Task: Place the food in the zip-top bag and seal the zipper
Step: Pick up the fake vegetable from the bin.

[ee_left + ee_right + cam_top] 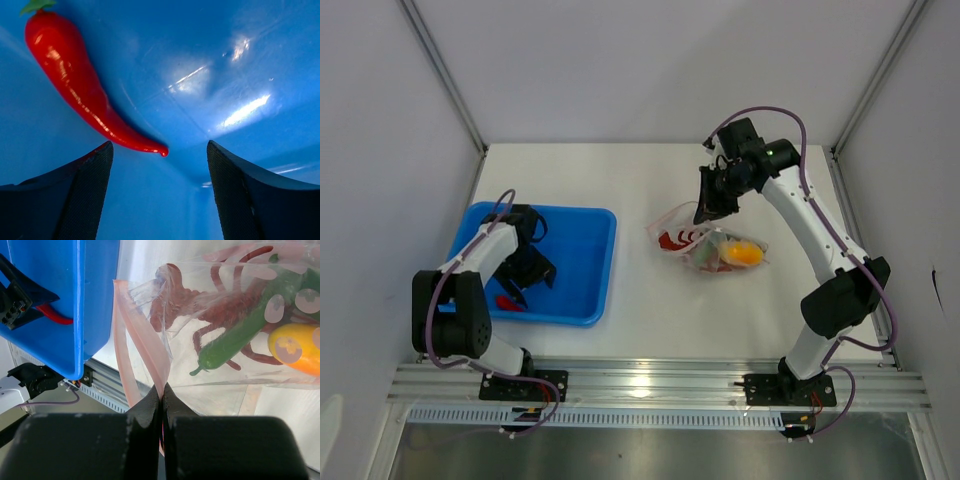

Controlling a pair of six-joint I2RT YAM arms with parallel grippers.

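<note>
The left gripper [160, 145] hangs low inside the blue tray [575, 262], its jaws spread wide and holding nothing. A red chili pepper [80, 85] lies ahead and to the left, its tip just beyond the left finger. Well to the right, the right gripper [161, 390] is pinched tight on the pale pink zipper [146, 352] of the zip-top bag [215, 395]. Beyond its fingers, a green pepper [240, 335] and a yellow-orange fruit [295, 347] lie inside the bag.
</note>
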